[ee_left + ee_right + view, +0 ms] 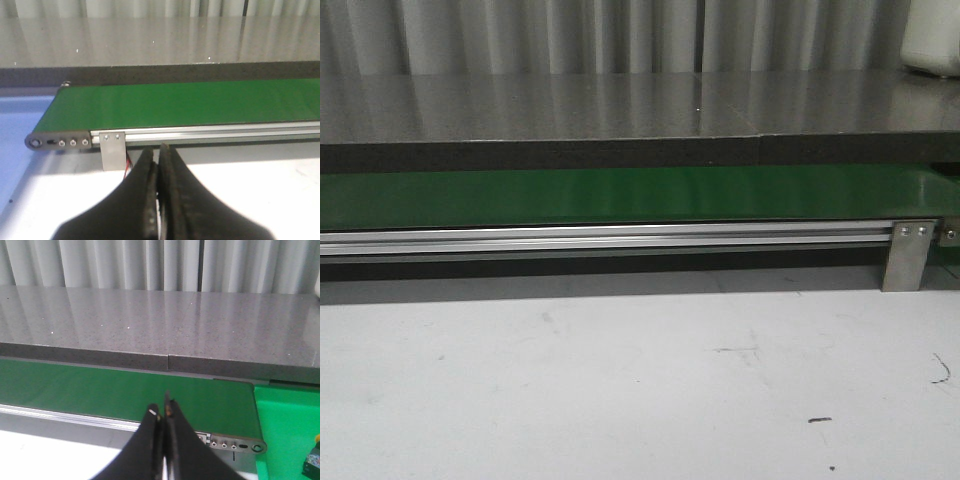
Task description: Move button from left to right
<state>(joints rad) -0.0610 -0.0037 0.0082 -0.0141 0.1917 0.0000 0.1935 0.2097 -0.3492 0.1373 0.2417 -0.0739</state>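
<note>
We saw a long green belt (620,195) running across the front view, carried on an aluminium rail (600,238) with a metal bracket (908,255) near its right end. Behind the belt lay a grey speckled slab (620,105), with a white container (932,40) at its far right corner. In front of the belt, the white counter (620,380) showed only scuffs and small dark marks. Nothing stood on the stretch of belt we could see.

The left pincer (156,149) hung before the belt's left end roller (35,142), its fingers pressed together on nothing. The right pincer (161,407) hung near the belt's right end, likewise closed and empty.

Past that right end lay a brighter green surface (285,420). At its edge we made out a small dark boxy thing with a yellow-orange spot above it, possibly the button (311,464). The edge of the view cut it off, so we could not tell which way it pointed or how its long axis ran. It sat well apart from both pincers.
</note>
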